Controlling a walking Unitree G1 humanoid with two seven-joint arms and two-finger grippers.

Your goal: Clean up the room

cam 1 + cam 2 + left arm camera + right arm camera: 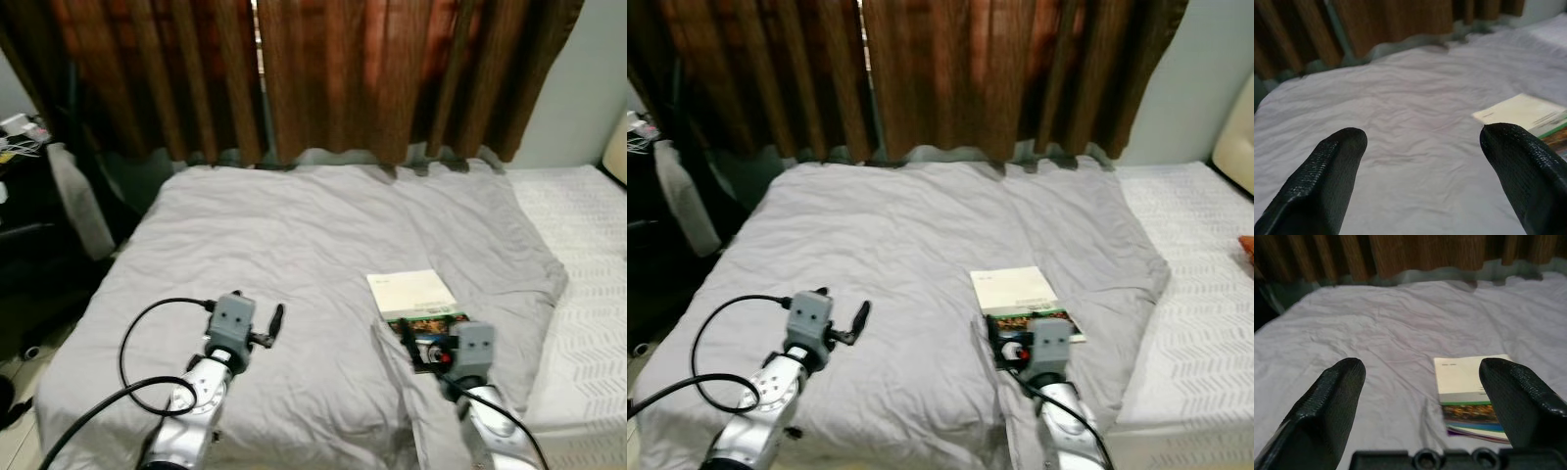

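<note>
A booklet with a cream cover and a green and multicoloured lower edge is laid flat on a grey blanket, which is spread with light wrinkles across a bed. The booklet is placed right of the middle of the blanket, towards the near edge. The right gripper is held well above the blanket just short of the booklet, and its jaws are spread wide apart with nothing between them; in the right wrist view the booklet is framed between the two black fingers, closer to one of them. The left gripper is held above the blanket well to the left of the booklet, its jaws likewise released and empty, with bare grey cloth seen between them and the booklet off to one side. A black cable is looped from the left arm. A white patterned sheet is exposed along the right side of the bed, beside the blanket's edge. Brown curtains are hung behind the bed. Dark furniture with a pale cloth draped on it is seen at the far left.
</note>
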